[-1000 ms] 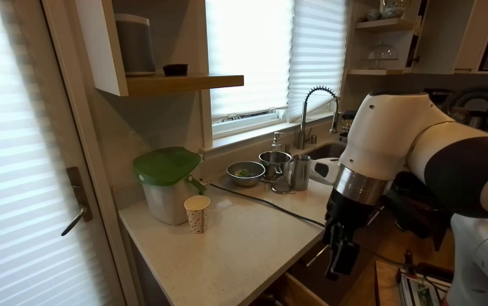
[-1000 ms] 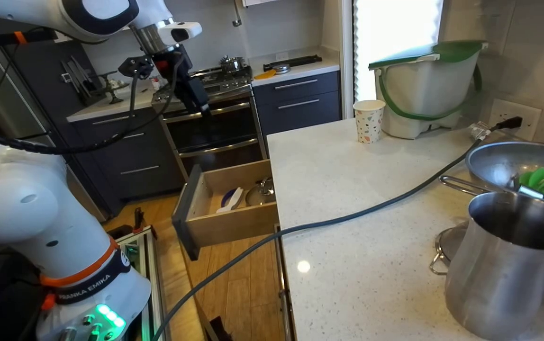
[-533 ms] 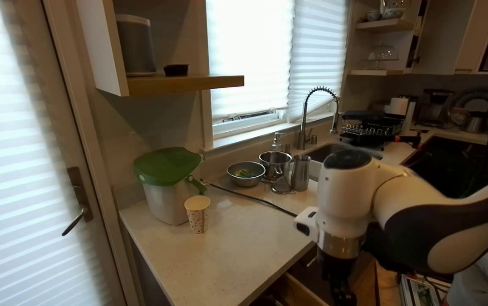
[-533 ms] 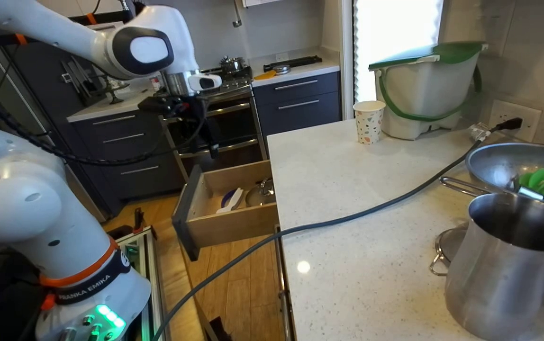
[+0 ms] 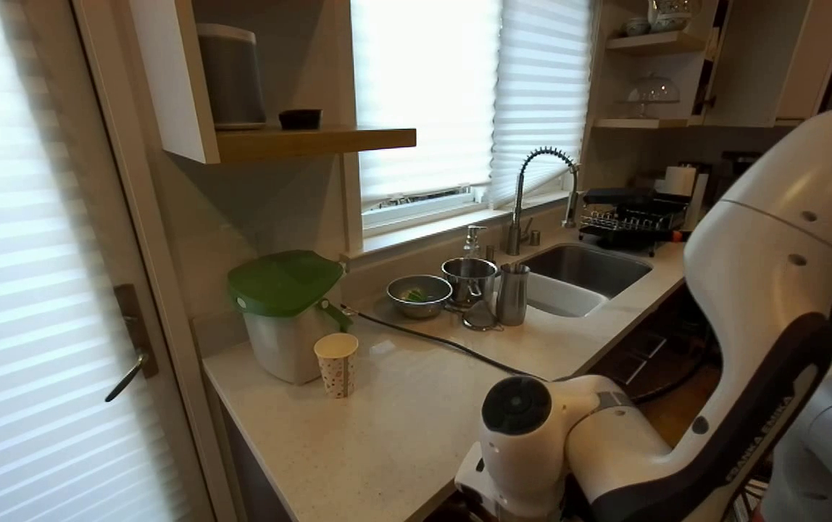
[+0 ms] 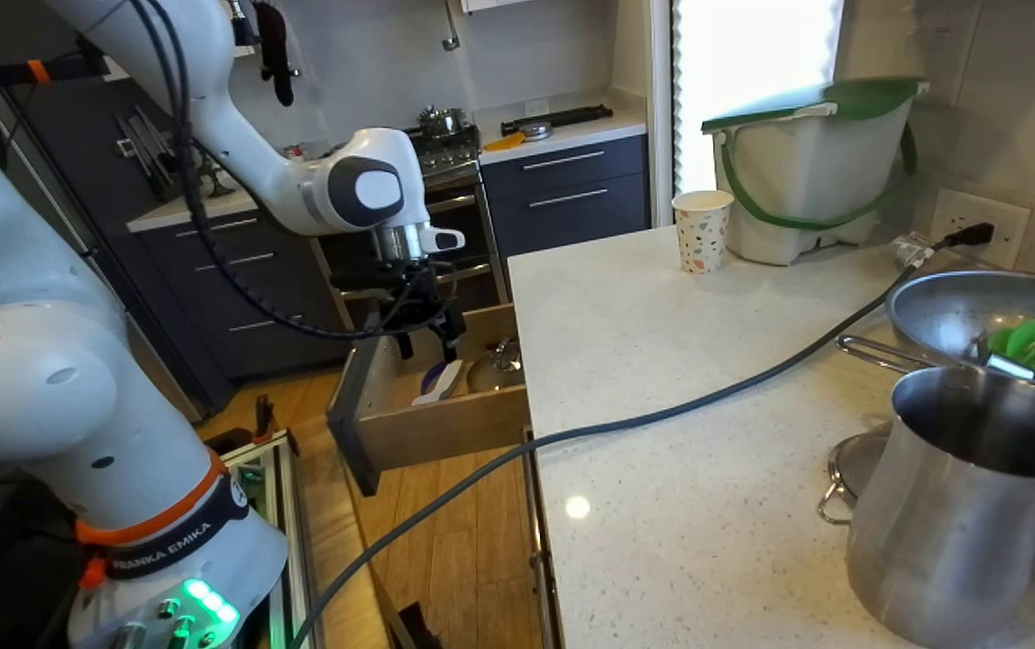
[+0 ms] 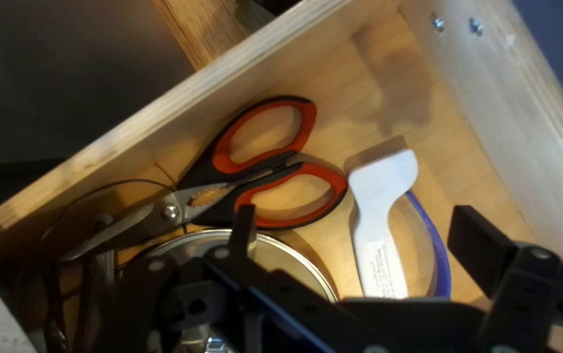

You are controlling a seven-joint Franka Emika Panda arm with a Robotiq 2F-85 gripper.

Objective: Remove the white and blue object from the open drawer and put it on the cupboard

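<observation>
Wide apart, blocky jaws over the smooth, flared white and blue object [image 7: 375,215] in the wooden drawer [image 7: 517,113]!

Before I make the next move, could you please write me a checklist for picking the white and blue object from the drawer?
1. Drawer pulled out: ok.
2. Gripper open: ok, the jaws stand apart.
3. White and blue object seen between the jaws: ok in the wrist view.
4. Gripper low enough to grasp it: cannot tell; the pictures do not settle the height.
5. Scissors apart from the object: cannot tell; one handle loop lies right at its broad white end.
6. Cupboard top free of the cable: not ok, it runs across.
</observation>
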